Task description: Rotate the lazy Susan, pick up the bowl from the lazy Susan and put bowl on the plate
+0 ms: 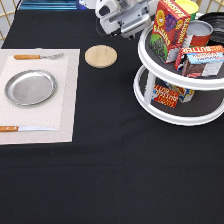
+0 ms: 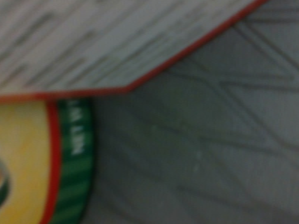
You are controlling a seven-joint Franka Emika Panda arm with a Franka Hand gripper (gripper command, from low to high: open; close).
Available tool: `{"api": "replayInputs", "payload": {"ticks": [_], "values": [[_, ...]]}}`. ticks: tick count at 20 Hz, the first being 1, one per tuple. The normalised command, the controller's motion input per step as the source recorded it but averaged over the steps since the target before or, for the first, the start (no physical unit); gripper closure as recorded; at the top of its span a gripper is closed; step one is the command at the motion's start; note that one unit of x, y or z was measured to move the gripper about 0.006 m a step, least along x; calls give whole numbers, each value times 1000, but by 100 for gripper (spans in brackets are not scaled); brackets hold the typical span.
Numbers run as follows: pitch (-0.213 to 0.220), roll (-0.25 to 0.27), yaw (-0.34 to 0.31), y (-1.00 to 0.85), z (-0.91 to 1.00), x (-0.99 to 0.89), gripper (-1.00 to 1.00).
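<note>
The lazy Susan (image 1: 169, 116) stands at the exterior view's right, white with two dark grey tiers. A glossy black bowl (image 1: 218, 21) shows only in part at the far right of the upper tier, behind a can (image 1: 200, 33). The silver plate (image 1: 30, 87) lies on a beige placemat (image 1: 65, 100) at the left. My gripper (image 1: 127, 22) is at the top of the exterior view, just left of the upper tier, next to a red box (image 1: 167, 27). The wrist view shows a box with a red edge (image 2: 93, 45) and a yellow and green label (image 2: 26, 165) from very close.
A round wooden disc (image 1: 100, 56) lies between the placemat and the turntable. A fork (image 1: 37, 57) and a knife (image 1: 27, 128) flank the plate. Boxes crowd the upper tier (image 1: 202, 60), and another box (image 1: 167, 95) lies on the lower tier.
</note>
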Motion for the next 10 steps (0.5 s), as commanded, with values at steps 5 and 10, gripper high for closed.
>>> {"api": "replayInputs", "payload": {"ticks": [5, 10], "values": [[-1, 7, -1, 0, -136, 234, -100], [-9, 5, -2, -9, -55, 381, -100]]}}
